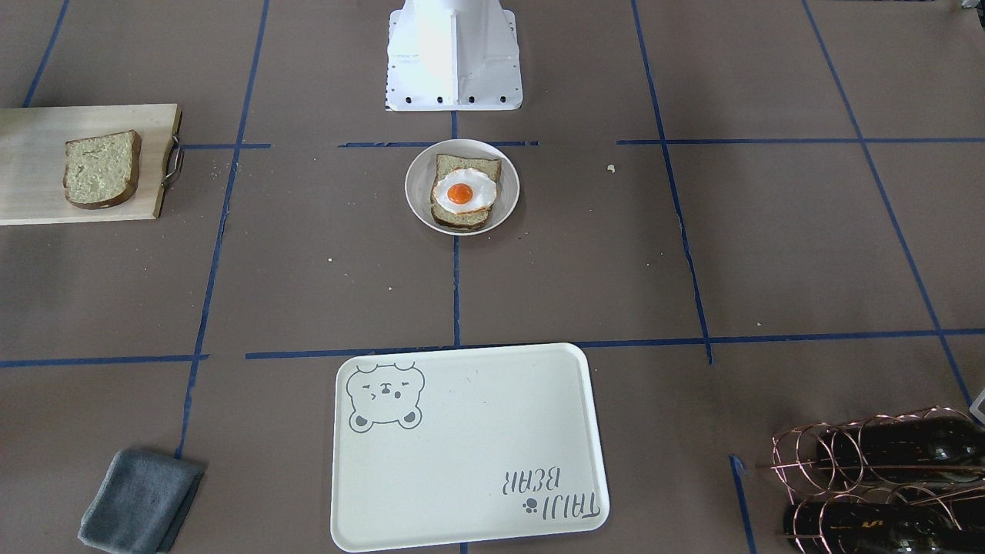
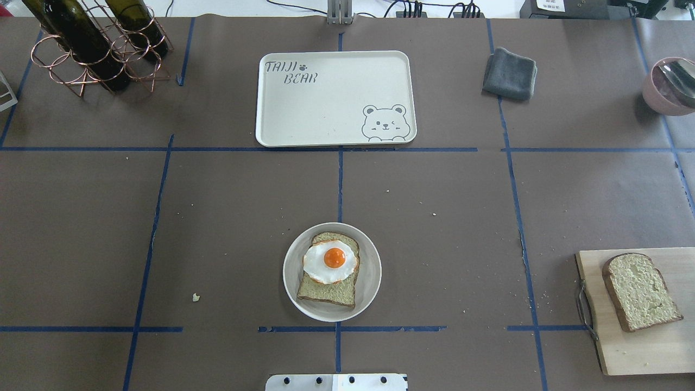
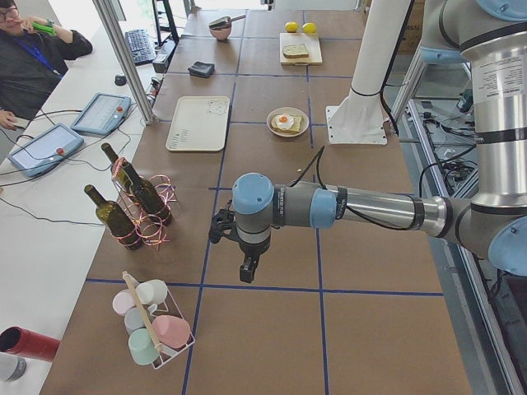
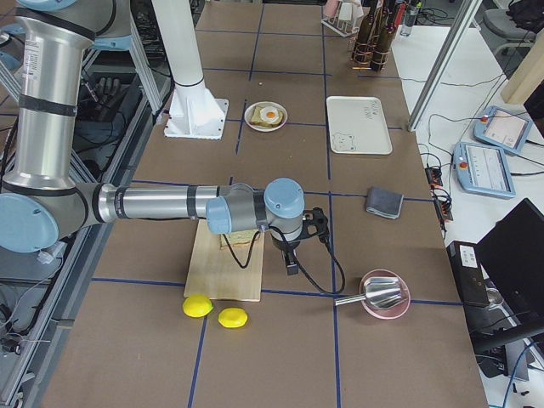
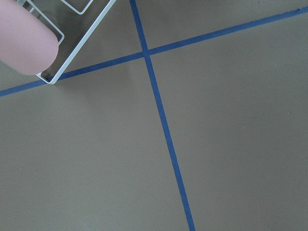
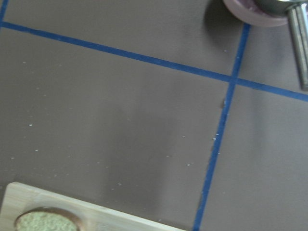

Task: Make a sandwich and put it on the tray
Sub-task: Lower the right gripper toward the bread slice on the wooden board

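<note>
My left claw (image 3: 245, 271) shows only in the left side view, so I cannot tell whether it is released or clenched. It hangs fingers-down over the brown table (image 2: 217, 217), near a crossing of blue tape, with the mug rack (image 3: 152, 329) close on one side and the bottle rack (image 3: 136, 210) on that same side. Its wrist camera catches a pink mug and the rack's white wire corner at the top left. My right claw (image 4: 291, 262) shows only in the right side view, and I cannot tell its state either. It hangs just past the edge of the board (image 2: 624, 353), on the side towards the pink bowl (image 4: 384, 293), and two lemons (image 4: 197, 306) lie near the board's end. On the board lies one loose slice (image 2: 640, 290). The sandwich is only half made: the plate (image 2: 369, 271) stands on the table just in front of the white base (image 1: 454, 61), holding a slice (image 2: 328, 293) with the egg (image 2: 330, 260) on top, uncovered. The tray (image 2: 326, 108) lies well apart from it, straight across the table, beside the grey cloth (image 2: 509, 73).
</note>
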Tool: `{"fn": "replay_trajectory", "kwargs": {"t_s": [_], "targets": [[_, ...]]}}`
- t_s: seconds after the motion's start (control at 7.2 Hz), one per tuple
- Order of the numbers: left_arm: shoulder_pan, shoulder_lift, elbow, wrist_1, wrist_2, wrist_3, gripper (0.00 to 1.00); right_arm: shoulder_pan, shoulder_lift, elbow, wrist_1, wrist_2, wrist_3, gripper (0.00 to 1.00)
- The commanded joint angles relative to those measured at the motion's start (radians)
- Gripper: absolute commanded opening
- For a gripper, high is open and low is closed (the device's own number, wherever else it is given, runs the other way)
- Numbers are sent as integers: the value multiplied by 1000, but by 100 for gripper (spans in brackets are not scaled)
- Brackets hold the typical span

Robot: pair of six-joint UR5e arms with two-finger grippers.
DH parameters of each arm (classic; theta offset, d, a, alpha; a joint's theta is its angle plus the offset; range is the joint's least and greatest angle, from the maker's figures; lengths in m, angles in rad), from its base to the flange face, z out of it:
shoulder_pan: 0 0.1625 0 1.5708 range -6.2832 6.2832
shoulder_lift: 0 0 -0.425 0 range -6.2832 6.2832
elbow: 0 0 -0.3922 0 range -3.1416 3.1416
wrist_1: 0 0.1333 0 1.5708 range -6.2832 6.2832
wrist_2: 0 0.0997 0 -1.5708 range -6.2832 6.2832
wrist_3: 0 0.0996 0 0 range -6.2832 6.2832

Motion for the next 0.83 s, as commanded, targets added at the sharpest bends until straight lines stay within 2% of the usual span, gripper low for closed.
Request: {"fn": "replay_trajectory", "kwargs": {"t_s": [0.0, 0.28, 0.42, 0.56, 0.69], "targets": [[0, 0, 1, 0, 0, 0, 100, -127, -97, 24, 214, 90, 276, 100], [0, 2, 3, 0, 0, 1, 100, -198, -233, -34, 564, 50, 426, 99], [0, 2, 3, 0, 0, 2, 100, -216, -238, -130, 748, 50, 516, 98], [0, 3, 3, 0, 0, 0, 100, -287, -238, -166, 918, 9, 680, 96], [0, 3, 4, 0, 0, 1, 100, -353, -238, -168, 981, -27, 772, 90]]}}
